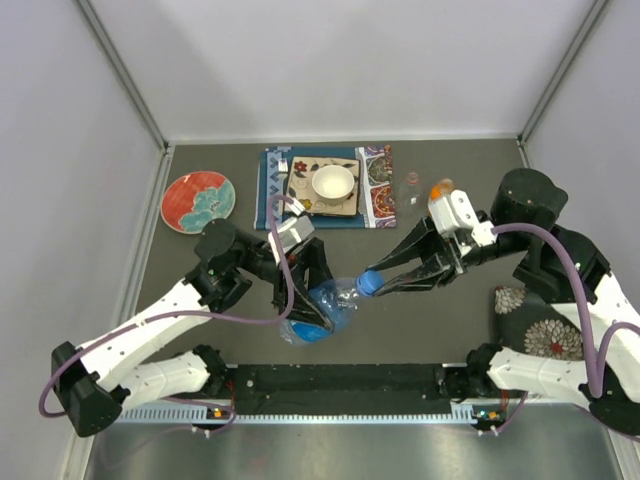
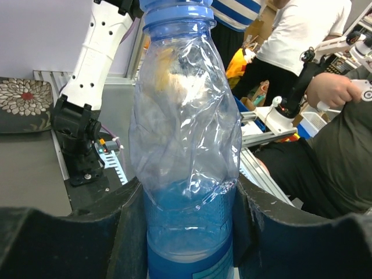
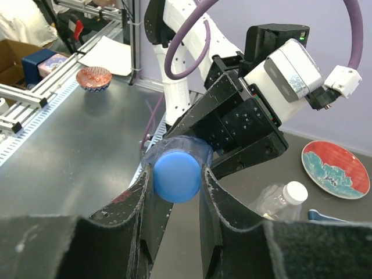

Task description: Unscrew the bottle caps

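Observation:
A crumpled blue-tinted bottle [image 1: 325, 305] is held off the table between the two arms, lying nearly level. My left gripper [image 1: 308, 290] is shut on its lower body, and the left wrist view shows both fingers [image 2: 119, 232] pressed against the bottle [image 2: 186, 145]. The blue cap [image 3: 177, 174] sits on the neck, and my right gripper [image 3: 177, 181] is shut on it, one pad on each side. From above, the blue cap [image 1: 368, 283] is at the tips of the right gripper [image 1: 376, 282]. A clear bottle with a white cap [image 3: 285, 197] lies on the table beyond.
At the back, a white bowl [image 1: 333, 183] rests on patterned mats [image 1: 375, 185]. A red and teal plate [image 1: 199, 200] is at the back left. An orange-capped bottle [image 1: 440, 189] and a small clear bottle [image 1: 410, 186] stand at the back right. A flowered cloth [image 1: 535, 325] lies at the right.

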`<action>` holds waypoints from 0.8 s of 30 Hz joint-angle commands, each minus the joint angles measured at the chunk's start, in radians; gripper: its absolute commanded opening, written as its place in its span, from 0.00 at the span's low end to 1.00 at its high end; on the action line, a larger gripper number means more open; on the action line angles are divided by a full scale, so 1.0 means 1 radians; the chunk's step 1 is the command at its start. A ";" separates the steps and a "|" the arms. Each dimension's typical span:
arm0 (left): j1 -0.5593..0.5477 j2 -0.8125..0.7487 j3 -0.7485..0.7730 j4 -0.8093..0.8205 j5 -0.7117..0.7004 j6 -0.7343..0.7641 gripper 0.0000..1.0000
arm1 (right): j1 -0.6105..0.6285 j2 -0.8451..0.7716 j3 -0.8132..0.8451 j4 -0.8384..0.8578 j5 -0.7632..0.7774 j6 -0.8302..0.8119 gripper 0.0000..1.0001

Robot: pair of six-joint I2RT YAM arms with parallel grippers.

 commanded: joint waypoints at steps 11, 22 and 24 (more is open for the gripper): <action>-0.006 -0.042 0.173 -0.474 -0.213 0.482 0.31 | 0.008 0.021 0.115 -0.151 0.348 0.061 0.60; -0.037 -0.056 0.184 -0.624 -0.555 0.661 0.31 | 0.008 -0.027 0.124 0.075 0.590 0.325 0.84; -0.052 -0.063 0.175 -0.626 -0.686 0.697 0.32 | 0.008 -0.019 0.111 0.117 0.682 0.424 0.86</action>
